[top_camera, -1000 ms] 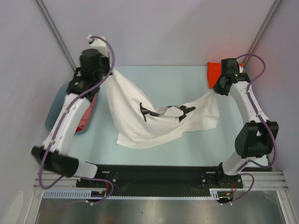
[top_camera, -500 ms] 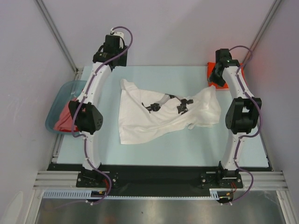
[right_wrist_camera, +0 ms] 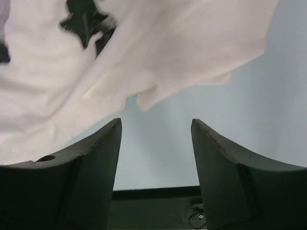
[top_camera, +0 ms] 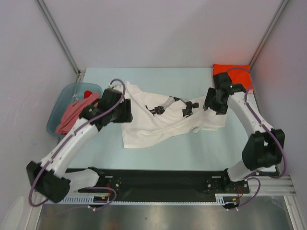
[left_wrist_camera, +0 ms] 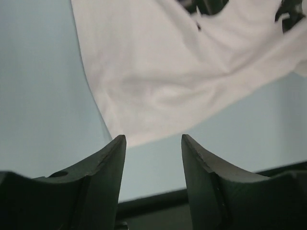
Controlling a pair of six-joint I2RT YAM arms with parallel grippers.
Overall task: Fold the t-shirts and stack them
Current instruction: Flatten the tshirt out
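Observation:
The large white t-shirt with small black prints lies rumpled and spread across the middle of the table; it also fills the top of the left wrist view and the right wrist view. My left gripper hovers over the shirt's left edge, open and empty. Over the shirt's right end hangs my right gripper, open too, with only bare table between its fingers. A folded orange-red t-shirt lies at the back right corner. Salmon-pink and red t-shirts sit in the basin.
The blue-grey plastic basin stands off the table's left edge. The black mounting rail runs along the near edge. Grey walls close in the back and both sides.
Both grippers have opened and let go of the white t-shirt, which dropped flat onto the table. Both arms then swung back from the far edge, down over the shirt's two ends.

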